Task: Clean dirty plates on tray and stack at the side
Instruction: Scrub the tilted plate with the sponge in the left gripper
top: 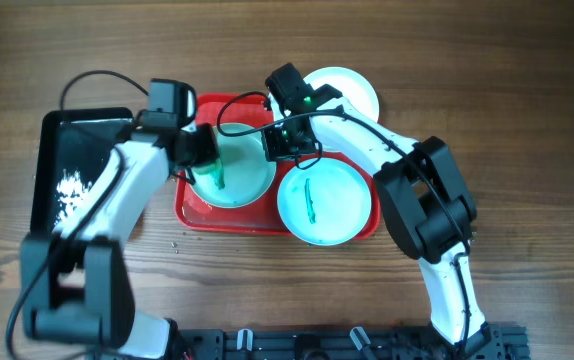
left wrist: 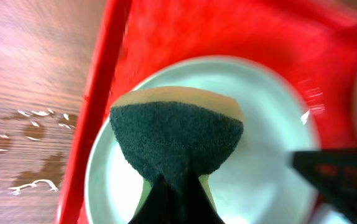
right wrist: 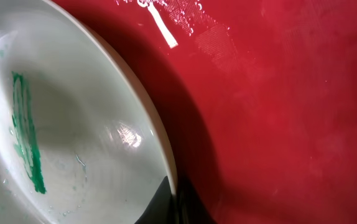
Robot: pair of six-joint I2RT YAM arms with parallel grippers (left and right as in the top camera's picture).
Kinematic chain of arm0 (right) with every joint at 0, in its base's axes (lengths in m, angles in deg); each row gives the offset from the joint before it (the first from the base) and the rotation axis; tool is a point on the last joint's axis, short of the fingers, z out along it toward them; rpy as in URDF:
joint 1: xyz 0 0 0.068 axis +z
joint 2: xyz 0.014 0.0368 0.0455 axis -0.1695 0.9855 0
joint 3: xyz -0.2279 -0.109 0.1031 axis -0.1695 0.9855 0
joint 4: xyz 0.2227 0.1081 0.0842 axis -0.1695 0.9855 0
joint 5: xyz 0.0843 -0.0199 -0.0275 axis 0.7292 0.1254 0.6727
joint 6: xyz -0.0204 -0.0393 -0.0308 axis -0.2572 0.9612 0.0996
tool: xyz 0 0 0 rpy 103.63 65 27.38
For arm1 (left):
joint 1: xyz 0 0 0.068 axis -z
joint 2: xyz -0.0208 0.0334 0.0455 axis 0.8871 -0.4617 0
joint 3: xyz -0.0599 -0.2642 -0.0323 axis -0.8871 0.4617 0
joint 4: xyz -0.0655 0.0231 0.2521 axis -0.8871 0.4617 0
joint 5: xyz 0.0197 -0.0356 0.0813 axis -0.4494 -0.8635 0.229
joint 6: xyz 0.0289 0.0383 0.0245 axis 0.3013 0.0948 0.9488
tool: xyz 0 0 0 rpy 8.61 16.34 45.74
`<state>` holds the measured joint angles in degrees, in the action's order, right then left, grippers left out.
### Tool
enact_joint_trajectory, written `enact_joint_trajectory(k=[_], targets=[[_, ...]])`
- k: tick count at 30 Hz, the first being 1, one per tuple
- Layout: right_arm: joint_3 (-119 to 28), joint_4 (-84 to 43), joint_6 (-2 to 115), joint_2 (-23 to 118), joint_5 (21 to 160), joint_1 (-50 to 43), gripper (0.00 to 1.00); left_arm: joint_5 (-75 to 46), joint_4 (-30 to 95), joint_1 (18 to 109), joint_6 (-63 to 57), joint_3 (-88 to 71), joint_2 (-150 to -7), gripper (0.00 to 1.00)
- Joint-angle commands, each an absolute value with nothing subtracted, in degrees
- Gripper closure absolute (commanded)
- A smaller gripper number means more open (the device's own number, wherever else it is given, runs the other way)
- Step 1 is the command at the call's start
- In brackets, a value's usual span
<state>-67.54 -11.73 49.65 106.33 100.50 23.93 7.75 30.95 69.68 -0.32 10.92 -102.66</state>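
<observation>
Plates are lying in three spots: the left plate (top: 245,182) and the right plate (top: 332,205) are sitting side by side on the red tray (top: 235,219), and the third plate (top: 352,90) is resting over the tray's far right corner. The right plate is showing a green streak at its centre.

The left arm is reaching in from the near left corner, forearm angled up across the edge of a black tray (top: 72,150), wrist bent down over the left plate. The left gripper (top: 207,158) is clamping a green sponge (left wrist: 177,140) with a tan backing, and the sponge is hanging over the near half of that plate; whether it is pressing on the surface cannot be told.

The right arm is rising from the near right, arching over the third plate, and folding back down at the tray's far edge. The right gripper (top: 289,145) is pinching the left plate's far right rim, its dark fingertips (right wrist: 169,208) closing on the edge in the right wrist view. That view is also showing a green smear on the plate's inner face and a dark shadow under the rim on the red floor. Water droplets are glinting on the desk beside the tray's left rim.
</observation>
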Motion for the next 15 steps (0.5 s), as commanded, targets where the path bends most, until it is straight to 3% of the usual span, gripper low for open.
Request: enact_joint_trajectory(k=[1, 6, 9, 13, 15], targets=[[-68.6, -11.9, 50.7, 106.4, 101.4, 23.6, 0.96, 10.0, 30.4, 70.4, 2.7, 10.4, -109.1, 0.96], [-68.5, -13.1, 47.8, 106.6, 100.8, 21.7, 0.96, 6.2, 34.5, 70.9, 3.5, 10.4, -114.1, 0.96], [-68.3, -13.8, 47.9, 107.0, 103.1, 20.7, 0.96, -5.7, 37.8, 71.4, 10.5, 10.4, -114.9, 0.96], [-68.3, -13.8, 47.9, 107.0, 103.1, 20.8, 0.96, -4.7, 33.6, 72.5, 13.0, 10.4, -115.0, 0.96], [-68.3, -13.9, 47.9, 107.0, 103.1, 20.8, 0.96, 7.8, 29.4, 72.5, 3.7, 10.4, -115.0, 0.96]])
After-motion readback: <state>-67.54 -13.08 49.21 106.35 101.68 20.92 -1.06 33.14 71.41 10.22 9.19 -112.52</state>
